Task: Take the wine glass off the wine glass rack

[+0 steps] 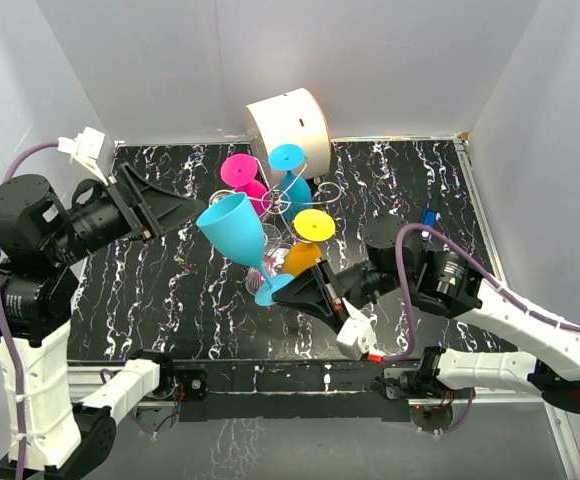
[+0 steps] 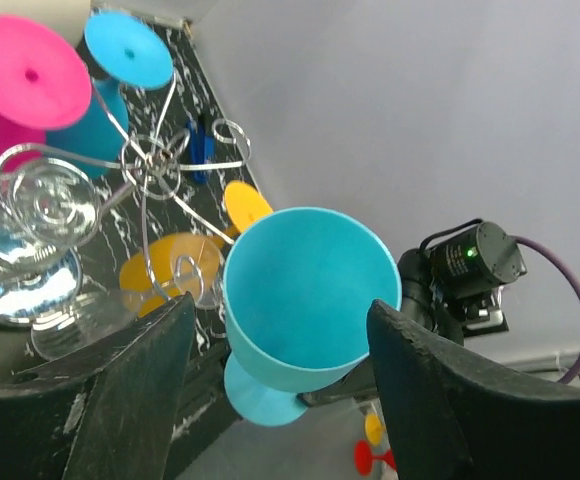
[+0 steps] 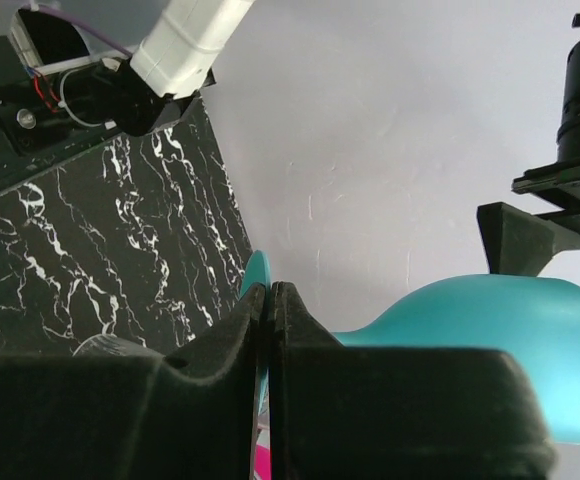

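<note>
- While the right gripper (image 1: 292,290) pinches shut on the rim of its foot, the teal glass (image 1: 232,230) hangs tilted beside the rack (image 2: 150,165), at the rack's 8 o'clock.
- The left gripper (image 1: 185,213) is spread wide at the bowl's 9 o'clock, gripping nothing.
- Crowding the rack: pink glass (image 1: 238,170), blue glass (image 1: 287,158), yellow-orange glass (image 1: 313,224), clear glasses. A white drum (image 1: 288,125) stands at its 12 o'clock.
- The rack is curled chrome wire and the teal glass is smooth and matte. The table (image 1: 170,300) is black with white veins.
</note>
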Robot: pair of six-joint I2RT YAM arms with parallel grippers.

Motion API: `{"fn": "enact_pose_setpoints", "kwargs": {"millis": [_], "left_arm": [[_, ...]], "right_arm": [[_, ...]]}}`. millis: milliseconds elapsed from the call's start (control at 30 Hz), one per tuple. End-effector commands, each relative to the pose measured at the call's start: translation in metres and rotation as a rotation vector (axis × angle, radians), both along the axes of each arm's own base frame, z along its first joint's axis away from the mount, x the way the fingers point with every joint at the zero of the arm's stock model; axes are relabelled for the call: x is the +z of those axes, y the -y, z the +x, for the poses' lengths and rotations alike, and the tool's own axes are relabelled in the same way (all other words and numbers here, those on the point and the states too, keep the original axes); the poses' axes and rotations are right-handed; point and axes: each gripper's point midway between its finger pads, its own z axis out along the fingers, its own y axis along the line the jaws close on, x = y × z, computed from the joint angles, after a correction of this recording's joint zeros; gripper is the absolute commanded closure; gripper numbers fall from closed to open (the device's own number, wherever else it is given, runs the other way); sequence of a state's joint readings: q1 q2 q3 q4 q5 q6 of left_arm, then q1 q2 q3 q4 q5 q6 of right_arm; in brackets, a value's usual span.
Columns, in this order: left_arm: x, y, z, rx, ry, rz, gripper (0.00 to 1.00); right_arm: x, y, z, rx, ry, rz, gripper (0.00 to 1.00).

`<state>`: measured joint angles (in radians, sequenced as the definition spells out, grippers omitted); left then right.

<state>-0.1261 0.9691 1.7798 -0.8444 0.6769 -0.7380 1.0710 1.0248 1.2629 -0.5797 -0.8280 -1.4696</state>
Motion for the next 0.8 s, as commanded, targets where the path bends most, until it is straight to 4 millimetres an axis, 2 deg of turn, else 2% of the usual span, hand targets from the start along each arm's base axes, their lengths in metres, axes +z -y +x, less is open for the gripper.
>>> {"fn": "enact_pose_setpoints", "kwargs": {"millis": [0, 200, 367, 500, 667, 767], "left_arm": [[-0.027, 0.012, -0.019, -0.133, -0.124, -0.011, 0.36], [-0.046, 0.020, -0.032, -0.251, -0.234, -0.011, 0.42], [-0.059, 0.022, -0.035, -0.302, -0.321, 0.015, 0.55], [-0.068, 0.024, -0.041, -0.341, -0.392, -0.002, 0.67], [-0.083, 0.022, -0.049, -0.370, -0.490, 0.020, 0.76], [-0.087, 0.020, -0.055, -0.372, -0.517, 0.045, 0.77]], "right_arm": [[0.007, 0.003, -0.001, -0.018, 0.101, 0.050, 1.00], [-0.007, -0.004, 0.002, -0.019, 0.135, -0.002, 1.00], [-0.016, -0.009, 0.002, -0.027, 0.164, -0.014, 1.00], [-0.023, -0.010, 0.010, -0.070, 0.212, -0.014, 1.00], [-0.028, -0.011, 0.018, -0.109, 0.276, -0.035, 1.00], [-0.029, -0.012, 0.017, -0.112, 0.287, -0.045, 1.00]]}}
